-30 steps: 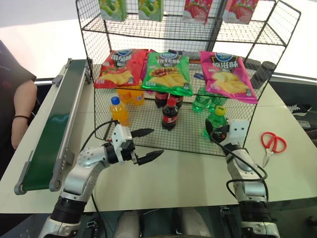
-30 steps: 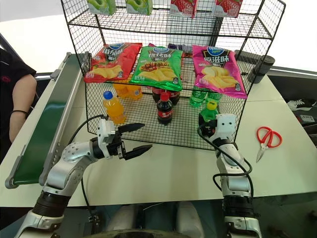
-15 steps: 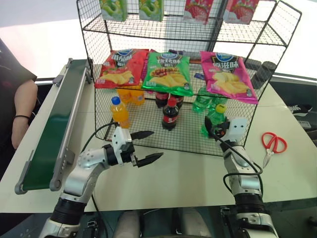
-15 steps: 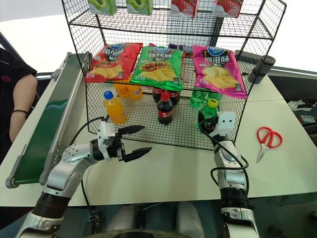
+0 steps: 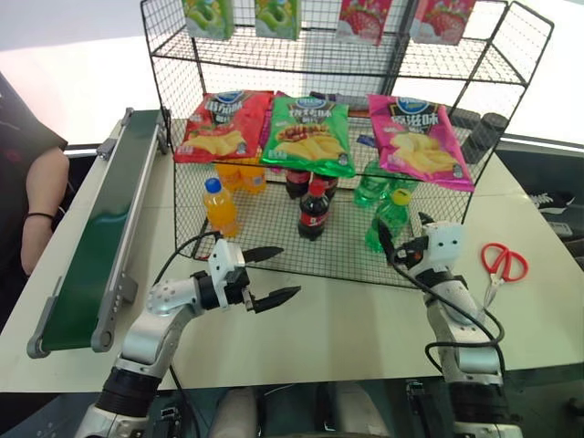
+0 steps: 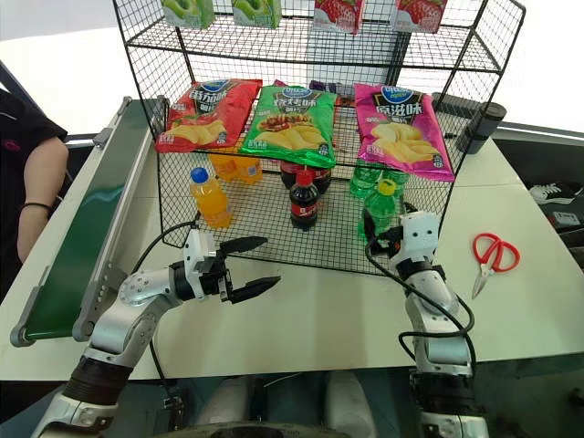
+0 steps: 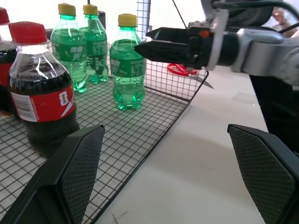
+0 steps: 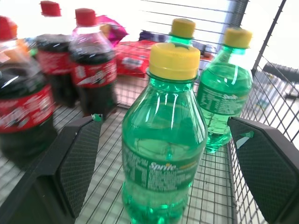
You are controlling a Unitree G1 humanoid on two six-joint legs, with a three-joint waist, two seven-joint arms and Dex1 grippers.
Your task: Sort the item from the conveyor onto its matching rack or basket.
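Note:
The item, a green soda bottle with a yellow cap [image 5: 390,217], stands upright on the mesh floor of the black wire basket [image 5: 265,230], near its front right corner. My right gripper [image 5: 402,240] is open just in front of it. In the right wrist view the bottle [image 8: 163,154] rises between and beyond the two spread fingers [image 8: 70,163], untouched. My left gripper [image 5: 286,271] hovers open and empty over the table before the basket's front wall. The conveyor [image 5: 100,237] runs along the left with no item showing on its dark green belt.
In the basket stand an orange-drink bottle [image 5: 219,205], cola bottles [image 5: 313,210] and two more green bottles [image 5: 372,187]. Chip bags [image 5: 308,132] hang on the tier above. Red scissors [image 5: 500,265] lie on the table at the right. A person's arm [image 5: 41,196] is beside the conveyor.
My right gripper has opened, let go of the green bottle and risen a little; the bottle stays standing in the basket. The left arm has hardly moved.

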